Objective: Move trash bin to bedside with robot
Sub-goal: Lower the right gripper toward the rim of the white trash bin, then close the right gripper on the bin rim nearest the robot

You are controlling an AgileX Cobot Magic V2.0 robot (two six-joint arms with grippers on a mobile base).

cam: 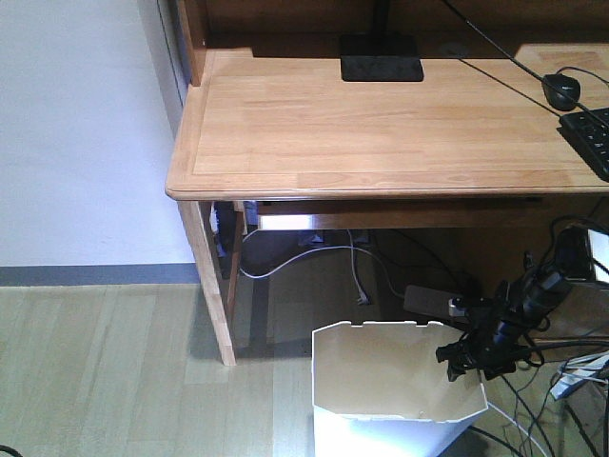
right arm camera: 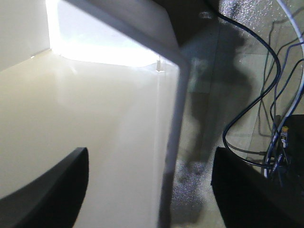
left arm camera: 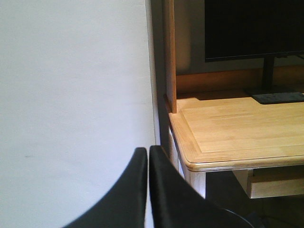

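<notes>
Right gripper [right arm camera: 149, 154] straddles trash bin [cam: 381, 373] wall
Jaws wide, one finger inside, one outside; left gripper [left arm camera: 147, 151] closed

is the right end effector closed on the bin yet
Open: the right end effector has its fingers wide apart, one inside the trash bin, one outside, the wall between them.

Before desk [cam: 381, 124], trash bin [cam: 395, 381]; right hand [cam: 463, 362] straddling its rim.

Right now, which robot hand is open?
The right gripper is open: its jaws stand wide apart, one inside the trash bin wall, one outside. The left gripper is shut, jaws touching, holding nothing.
</notes>
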